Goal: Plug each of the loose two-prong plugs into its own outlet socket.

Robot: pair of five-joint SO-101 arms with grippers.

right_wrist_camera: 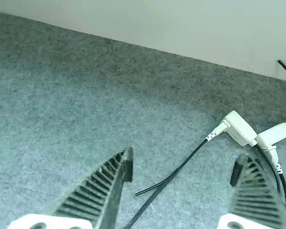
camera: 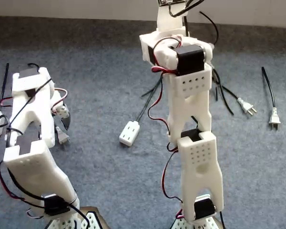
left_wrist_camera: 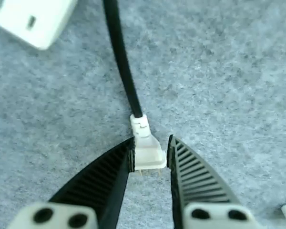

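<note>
Left end effector (left_wrist_camera: 151, 151) is part open around white plug (left_wrist_camera: 145, 138) on black cord (left_wrist_camera: 121, 62) | right end effector (right_wrist_camera: 183, 160) is hanging spread apart over grey carpet (right_wrist_camera: 62, 95)

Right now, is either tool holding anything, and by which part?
Left tool holds nothing yet, its fingers part open around a white plug; right tool holds nothing.

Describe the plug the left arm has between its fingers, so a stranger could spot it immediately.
Find the left arm on the grey carpet, then its end effector. Between its black ribbed fingers sits a small white two-prong plug on a black cable. A loose plug and a second loose plug lie free far right; this one lies between the left fingers.
</note>
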